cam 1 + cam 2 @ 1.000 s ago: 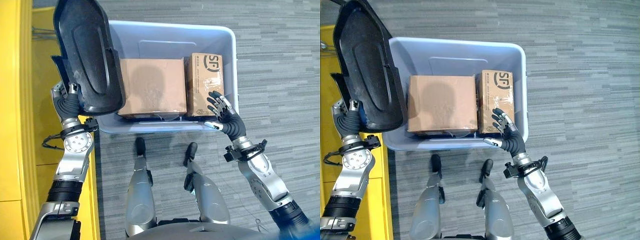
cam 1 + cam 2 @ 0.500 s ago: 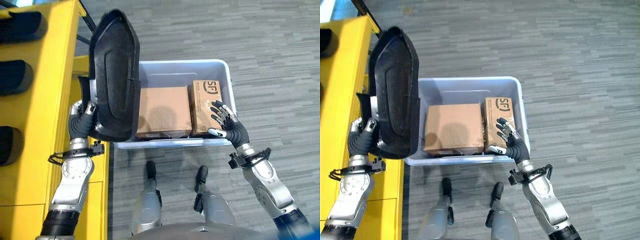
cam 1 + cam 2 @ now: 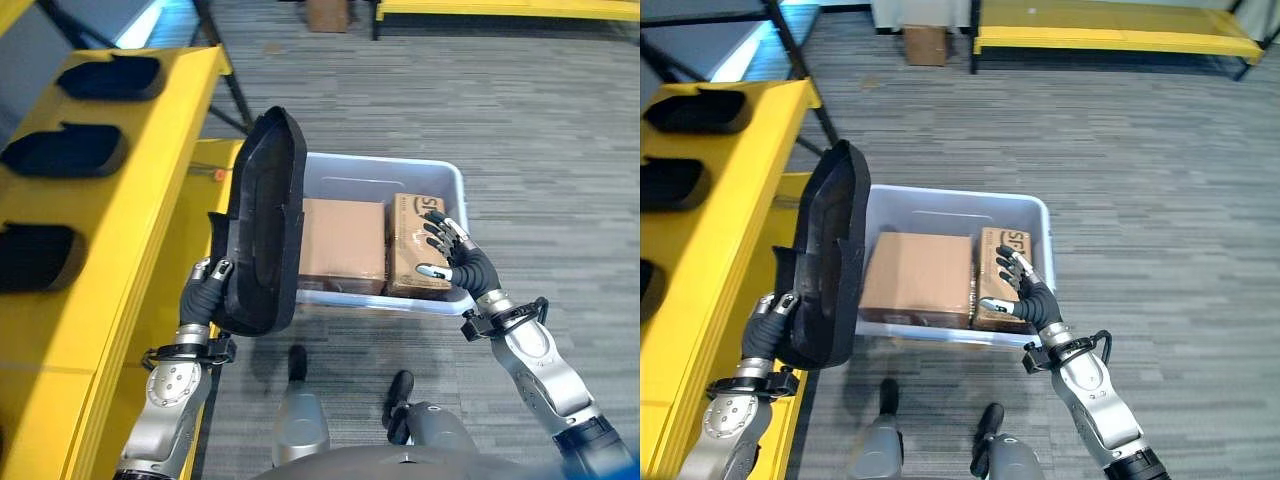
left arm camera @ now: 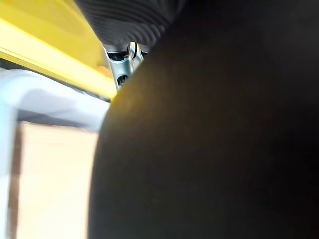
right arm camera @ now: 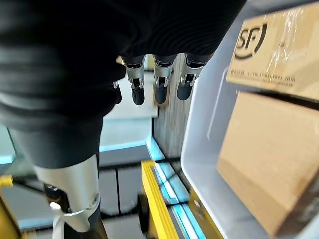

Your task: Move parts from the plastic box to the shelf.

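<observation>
A large black moulded part stands upright at the left side of the pale blue plastic box, beside the yellow shelf. My left hand is shut on the part's lower edge, and the part's dark surface sits close before the left wrist view. In the plastic box lie a large cardboard box and a smaller printed one. My right hand hovers open over the smaller box at the plastic box's near right corner, fingers straight.
Several black parts lie on the shelf's top. A dark slanted shelf leg stands behind the plastic box. Far back are a low yellow rack and a small cardboard box. Grey carpet spreads right.
The camera has tilted up, bringing the shelf into view. My left hand has turned the black part more edge-on toward the shelf. The right hand stays over the smaller box.
</observation>
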`<state>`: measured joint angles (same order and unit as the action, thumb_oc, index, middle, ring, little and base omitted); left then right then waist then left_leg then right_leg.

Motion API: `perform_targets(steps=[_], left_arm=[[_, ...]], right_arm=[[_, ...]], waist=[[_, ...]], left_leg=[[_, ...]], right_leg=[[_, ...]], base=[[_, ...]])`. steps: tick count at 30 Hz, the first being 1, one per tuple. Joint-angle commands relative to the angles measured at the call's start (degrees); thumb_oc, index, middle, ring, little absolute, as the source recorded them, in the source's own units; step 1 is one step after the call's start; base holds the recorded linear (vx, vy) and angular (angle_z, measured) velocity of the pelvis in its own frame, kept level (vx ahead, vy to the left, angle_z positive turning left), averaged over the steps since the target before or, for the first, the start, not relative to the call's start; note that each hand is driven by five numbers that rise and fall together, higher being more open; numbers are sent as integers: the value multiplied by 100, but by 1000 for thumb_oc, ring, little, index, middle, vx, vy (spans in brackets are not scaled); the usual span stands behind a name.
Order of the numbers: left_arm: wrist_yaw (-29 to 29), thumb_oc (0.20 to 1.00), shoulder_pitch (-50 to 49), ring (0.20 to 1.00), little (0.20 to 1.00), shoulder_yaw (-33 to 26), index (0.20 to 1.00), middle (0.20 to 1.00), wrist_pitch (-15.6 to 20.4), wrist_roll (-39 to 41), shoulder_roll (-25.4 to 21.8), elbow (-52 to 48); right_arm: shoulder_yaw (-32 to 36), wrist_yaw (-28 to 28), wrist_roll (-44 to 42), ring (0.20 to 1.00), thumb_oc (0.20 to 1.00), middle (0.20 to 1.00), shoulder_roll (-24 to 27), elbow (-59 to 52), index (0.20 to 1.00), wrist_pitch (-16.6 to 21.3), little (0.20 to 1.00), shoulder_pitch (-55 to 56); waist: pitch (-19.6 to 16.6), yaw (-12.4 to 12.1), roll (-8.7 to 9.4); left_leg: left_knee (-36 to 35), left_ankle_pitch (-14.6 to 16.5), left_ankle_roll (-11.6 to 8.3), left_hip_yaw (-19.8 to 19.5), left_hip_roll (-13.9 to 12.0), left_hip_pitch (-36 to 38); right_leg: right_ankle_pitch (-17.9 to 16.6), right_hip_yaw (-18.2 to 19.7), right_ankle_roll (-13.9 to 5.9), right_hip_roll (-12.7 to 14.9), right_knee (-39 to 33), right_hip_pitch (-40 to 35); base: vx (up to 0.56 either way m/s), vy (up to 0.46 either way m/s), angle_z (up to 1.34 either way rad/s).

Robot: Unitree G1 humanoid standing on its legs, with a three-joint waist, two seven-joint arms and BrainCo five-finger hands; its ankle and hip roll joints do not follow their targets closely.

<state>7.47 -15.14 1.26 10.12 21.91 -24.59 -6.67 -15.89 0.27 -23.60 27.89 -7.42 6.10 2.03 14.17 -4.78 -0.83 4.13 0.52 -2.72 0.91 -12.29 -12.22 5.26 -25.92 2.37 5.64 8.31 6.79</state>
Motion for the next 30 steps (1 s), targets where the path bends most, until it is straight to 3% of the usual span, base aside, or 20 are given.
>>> perform_targets(steps=[1, 3, 6, 7, 9, 12, 13, 21, 22, 26, 28, 29, 30], left_arm=[[-120, 200, 145, 200, 200, -233, 200, 200, 315, 196, -89, -308], [-121, 200, 144, 200, 200, -200, 200, 200, 277, 218, -32, -318], [-124, 200, 255, 200, 200, -116, 200, 200, 254, 220, -4, -330], [-124, 200, 305, 200, 200, -39, 200, 200, 222, 173, 26, -340], [-111, 200, 296, 200, 200, -18, 200, 200, 201, 124, 64, -363], [-94, 200, 252, 200, 200, -23, 200, 200, 177, 68, 55, -406], [-79, 200, 216, 200, 200, -70, 200, 200, 173, 51, 47, -427], [-54, 200, 73, 200, 200, -299, 200, 200, 197, -44, -45, -541], [-32, 200, 107, 200, 200, -325, 200, 200, 198, -110, -106, -579], [-42, 200, 202, 200, 200, -321, 200, 200, 217, -243, -213, -586], [-30, 200, 254, 200, 200, -300, 200, 200, 227, -337, -336, -538], [-30, 200, 255, 200, 200, -301, 200, 200, 228, -336, -336, -537], [-12, 200, 315, 200, 200, -265, 200, 200, 239, -356, -398, -506]], right_arm=[[87, -16, -23, 1000, 1000, 1000, -3, -67, 1000, 347, 1000, -149], [103, -11, -65, 1000, 1000, 1000, -93, -23, 1000, 315, 1000, -1], [92, 28, -430, 1000, 1000, 1000, -231, 88, 1000, 251, 1000, 144], [167, 38, -408, 1000, 1000, 1000, -233, -14, 1000, 208, 1000, 235], [233, 53, -375, 1000, 1000, 1000, -236, -116, 1000, 200, 1000, 351], [271, -32, -358, 1000, 1000, 1000, -331, -51, 1000, 170, 1000, 411], [220, 2, -604, 1000, 1000, 1000, -414, 66, 1000, 127, 1000, 389], [133, 13, -329, 1000, 1000, 1000, -484, 164, 1000, 56, 1000, 213], [118, -1, -246, 1000, 1000, 1000, -538, 205, 1000, 37, 1000, 182], [80, 39, -155, 1000, 1000, 1000, -654, 254, 1000, 25, 1000, 197], [-29, 62, -200, 1000, 1000, 1000, -786, 317, 1000, -15, 1000, 205], [-29, 62, -200, 1000, 1000, 1000, -787, 319, 1000, -15, 1000, 203], [-35, 79, -229, 1000, 1000, 1000, -801, 290, 1000, -8, 1000, 180]], waist=[[-318, 91, 186], [-449, 192, 183], [-576, 295, 145], [-648, 401, 74], [-736, 496, 19], [-809, 453, -23], [-817, 386, -1], [-670, 47, 140], [-611, 3, 180], [-532, -16, 217], [-486, 74, 203], [-486, 69, 204], [-444, 168, 230]], left_leg=[[1254, -626, -404, 99, -85, 675], [1652, -455, -393, 207, -87, 983], [1511, -317, -412, 294, -68, 1372], [872, 57, -342, 313, 104, 1582], [332, 258, -290, 652, 10, 1725], [-311, 296, -262, 664, 107, 1899], [-466, 440, -161, 641, 260, 1869], [-371, 687, 160, 282, 872, 1534], [-270, 758, 257, 184, 1062, 1444], [-152, 791, 324, 134, 1278, 1304], [-345, 682, 399, 68, 1328, 1345], [-349, 681, 399, 73, 1329, 1346], [-399, 527, 456, 47, 1377, 1280]], right_leg=[[256, -98, -280, -77, -670, -426], [220, -294, -251, -92, -759, -459], [203, -514, -300, -55, -713, -451], [117, -596, -424, 12, -580, -402], [51, -664, -487, 133, -504, -383], [-102, -783, -584, 247, -523, -396], [-271, -818, -687, 385, -556, -387], [-905, -1090, -1094, 1006, -737, -542], [-1133, -1107, -1236, 1204, -828, -575], [-1354, -1066, -1396, 1387, -993, -554], [-1385, -619, -1443, 1341, -868, -380], [-1382, -612, -1443, 1342, -862, -374], [-1299, -150, -1321, 1225, -726, -189]], base=[[-111, -100, 66], [-67, -21, 63], [-56, 87, 86], [-65, 154, 71], [-62, 206, 68], [-97, 230, 52], [-140, 287, 46], [-101, 228, 34], [-137, 381, 40], [-90, 254, 34], [-70, 286, 28], [-91, 161, 37], [-101, 209, 42]])
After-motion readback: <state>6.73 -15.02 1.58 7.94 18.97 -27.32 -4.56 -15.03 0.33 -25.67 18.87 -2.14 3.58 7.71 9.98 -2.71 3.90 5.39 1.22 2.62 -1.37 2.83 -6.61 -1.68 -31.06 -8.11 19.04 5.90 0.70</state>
